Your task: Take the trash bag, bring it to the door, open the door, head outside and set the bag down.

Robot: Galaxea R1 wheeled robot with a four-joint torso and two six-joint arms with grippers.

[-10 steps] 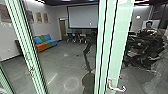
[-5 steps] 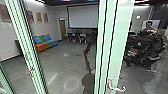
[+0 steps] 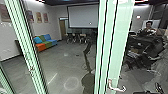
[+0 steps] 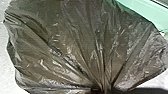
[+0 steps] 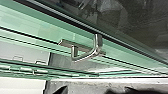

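In the left wrist view the trash bag point(image 4: 75, 45) spreads wide, its folds drawn to one point at the left gripper point(image 4: 98, 89), which looks to be pinching the gathered neck. Thin film bunched like that could slip or tear if the load swings. A full side also lies close by a pale green edge point(image 4: 142, 10), so it could snag or scrape there as the robot moves. Further right, the door point(image 3: 120, 42) carries a bent metal handle point(image 5: 98, 45). A reach slightly off line could knock it or slide off the smooth metal, and the door could swing back on the bag. I cannot tell how the right gripper stands

Below the bag is pale, brightly lit ground point(image 4: 5, 37). Through the glass, left to right: a slim green frame point(image 3: 25, 50), framed pictures point(image 3: 38, 17) on a light wall, a couch point(image 3: 42, 45) in orange, green and blue, and a grey floor point(image 3: 65, 60) with glare and a dark streak point(image 3: 86, 57), perhaps a reflection. At the back hangs a screen point(image 3: 82, 17) over tables and chairs point(image 3: 82, 37); at the right, a person point(image 3: 148, 25) stands behind jumbled dark gear point(image 3: 147, 47)
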